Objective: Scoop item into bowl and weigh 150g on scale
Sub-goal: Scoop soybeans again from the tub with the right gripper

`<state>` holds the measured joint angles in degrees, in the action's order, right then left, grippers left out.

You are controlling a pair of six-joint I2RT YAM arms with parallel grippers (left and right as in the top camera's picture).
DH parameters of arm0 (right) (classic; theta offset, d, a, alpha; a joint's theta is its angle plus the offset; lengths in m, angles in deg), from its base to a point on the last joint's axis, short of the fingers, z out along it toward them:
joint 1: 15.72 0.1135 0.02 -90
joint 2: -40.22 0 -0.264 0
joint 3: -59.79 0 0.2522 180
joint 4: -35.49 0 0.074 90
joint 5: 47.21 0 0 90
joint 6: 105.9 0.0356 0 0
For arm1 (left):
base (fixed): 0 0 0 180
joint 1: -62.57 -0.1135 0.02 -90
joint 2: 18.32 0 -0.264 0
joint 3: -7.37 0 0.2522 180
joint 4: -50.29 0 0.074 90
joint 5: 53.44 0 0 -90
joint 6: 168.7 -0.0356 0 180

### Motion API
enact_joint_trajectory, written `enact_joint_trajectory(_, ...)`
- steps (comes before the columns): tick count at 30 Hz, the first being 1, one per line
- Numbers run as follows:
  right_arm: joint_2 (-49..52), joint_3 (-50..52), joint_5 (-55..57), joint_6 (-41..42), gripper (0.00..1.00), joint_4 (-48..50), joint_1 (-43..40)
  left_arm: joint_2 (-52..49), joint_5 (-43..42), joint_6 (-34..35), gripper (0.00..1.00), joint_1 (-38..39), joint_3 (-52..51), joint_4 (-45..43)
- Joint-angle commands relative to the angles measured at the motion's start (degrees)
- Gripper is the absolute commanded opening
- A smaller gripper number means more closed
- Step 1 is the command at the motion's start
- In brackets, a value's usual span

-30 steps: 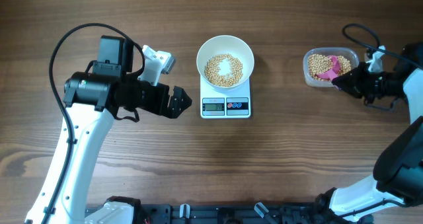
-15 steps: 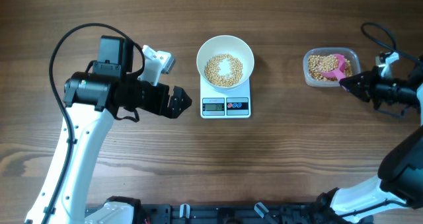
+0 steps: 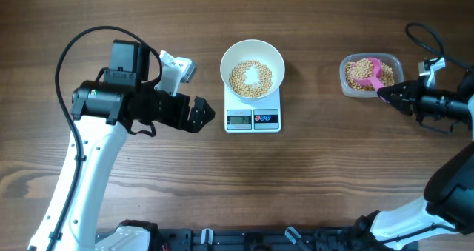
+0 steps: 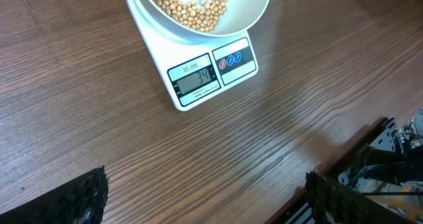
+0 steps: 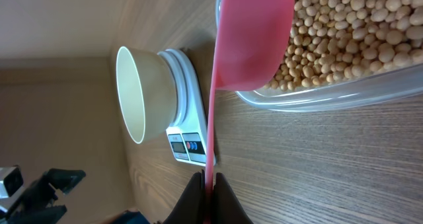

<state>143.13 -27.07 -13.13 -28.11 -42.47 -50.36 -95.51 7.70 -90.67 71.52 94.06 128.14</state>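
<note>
- the white bowl (image 3: 227,58) sits on the scale (image 3: 252,119), with a layer of beans (image 3: 252,78) in it.
- the left gripper (image 3: 205,116) is spread wide and empty, just left of the scale.
- the right gripper (image 3: 386,93) is clamped on the handle of the pink scoop (image 3: 368,68), whose head is held up over the clear tub (image 3: 345,79) of beans.

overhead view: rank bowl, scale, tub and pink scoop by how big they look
1. bowl and scale: about equal in width; the bowl hides part of the scale, so no ranking between them
2. tub
3. scoop
</note>
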Motion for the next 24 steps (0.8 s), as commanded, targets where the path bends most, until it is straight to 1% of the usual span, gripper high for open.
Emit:
enact_joint_trajectory(1, 0.8, 0.5, -2.9, -2.8, 0.04, -0.5, -1.4, 1.0, -1.1, -1.2, 1.0, 0.3, 0.3, 0.0)
enact_joint_trajectory(3, 0.8, 0.5, -3.1, -3.3, 0.04, -1.1, -2.1, 1.0, -1.1, -1.2, 1.0, 0.3, 0.3, 0.0)
enact_joint_trajectory(7, 0.8, 0.5, -6.7, -7.2, 0.04, -3.3, -3.5, 1.0, -1.1, -1.2, 1.0, 0.3, 0.3, 0.0)
enact_joint_trajectory(16, 0.7, 0.5, -13.9, -8.1, 0.04, -5.0, -3.8, 1.0, -1.1, -1.2, 1.0, 0.3, 0.3, 0.0)
enact_joint_trajectory(24, 0.7, 0.5, -17.6, -18.6, 0.04, -13.9, -3.8, 1.0, -1.1, -1.2, 1.0, 0.3, 0.3, 0.0)
